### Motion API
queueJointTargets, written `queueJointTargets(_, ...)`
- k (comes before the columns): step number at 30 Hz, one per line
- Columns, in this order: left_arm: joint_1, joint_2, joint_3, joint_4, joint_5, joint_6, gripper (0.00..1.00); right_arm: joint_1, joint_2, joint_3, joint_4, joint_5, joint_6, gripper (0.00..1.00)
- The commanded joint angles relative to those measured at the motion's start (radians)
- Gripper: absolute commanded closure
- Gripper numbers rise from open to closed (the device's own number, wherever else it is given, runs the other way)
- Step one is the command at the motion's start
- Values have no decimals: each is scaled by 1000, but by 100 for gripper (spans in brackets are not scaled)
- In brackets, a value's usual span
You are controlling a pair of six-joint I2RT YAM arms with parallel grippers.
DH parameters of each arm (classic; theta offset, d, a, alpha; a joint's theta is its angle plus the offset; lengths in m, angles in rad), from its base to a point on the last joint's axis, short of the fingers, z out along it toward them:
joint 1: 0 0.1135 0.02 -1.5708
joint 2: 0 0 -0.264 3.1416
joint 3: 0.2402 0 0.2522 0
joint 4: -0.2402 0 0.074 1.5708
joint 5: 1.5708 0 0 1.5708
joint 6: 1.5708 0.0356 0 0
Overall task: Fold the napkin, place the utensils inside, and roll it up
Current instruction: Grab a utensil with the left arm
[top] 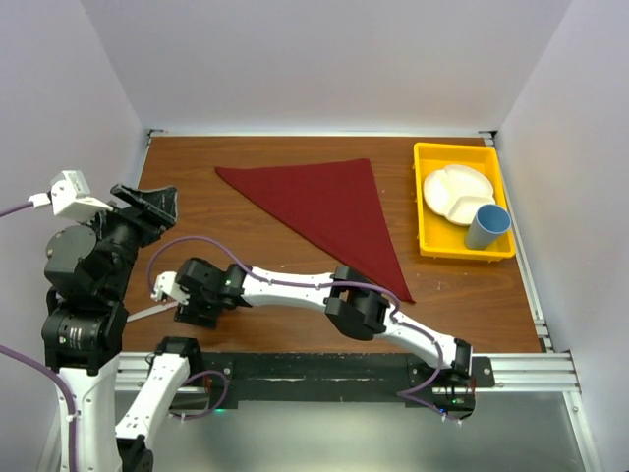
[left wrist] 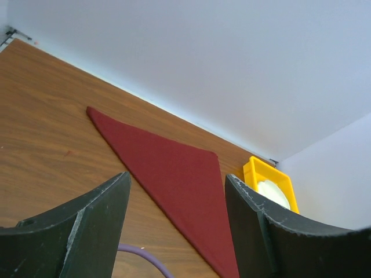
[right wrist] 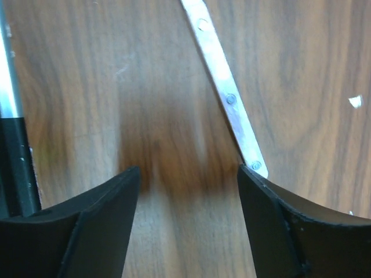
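Note:
The maroon napkin (top: 324,211) lies flat on the wooden table, folded into a triangle, and also shows in the left wrist view (left wrist: 174,179). My right gripper (top: 167,295) reaches far to the left and hangs open just over the table (right wrist: 188,174). A slim silvery utensil handle with rivets (right wrist: 226,92) lies on the wood, its end at the tip of my right finger; nothing is between the jaws. A second silvery and black bar (right wrist: 8,104) shows at the left edge of that view. A thin silvery piece (top: 145,314) pokes out beside the gripper. My left gripper (top: 147,202) is raised at the left, open and empty (left wrist: 177,185).
A yellow bin (top: 430,246) at the right holds a white divided plate (top: 454,192) and a blue cup (top: 487,226). White walls close the table on three sides. A purple cable (top: 187,246) loops over the right arm.

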Motion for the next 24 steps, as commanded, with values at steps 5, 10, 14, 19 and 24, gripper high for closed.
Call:
queueJointTargets(5, -4, 110, -131, -254, -401, -297, 16, -216, -423, -477, 220, -173, 359, 27)
queueJointTargets(10, -3, 270, -205, -534, -476, -575, 11, -317, -631, -731, 204, -100, 431, 25)
queueJointTargets(14, -3, 353, -334, -562, -410, -765, 10, -336, -758, -797, 141, -29, 422, 24)
queueJointTargets(19, 5, 339, -504, -484, -323, -965, 14, -336, -941, -852, 105, 14, 399, 24)
queueJointTargets(24, 34, 393, -588, -438, -297, -1070, 16, -339, -1100, -909, 90, 5, 396, 23)
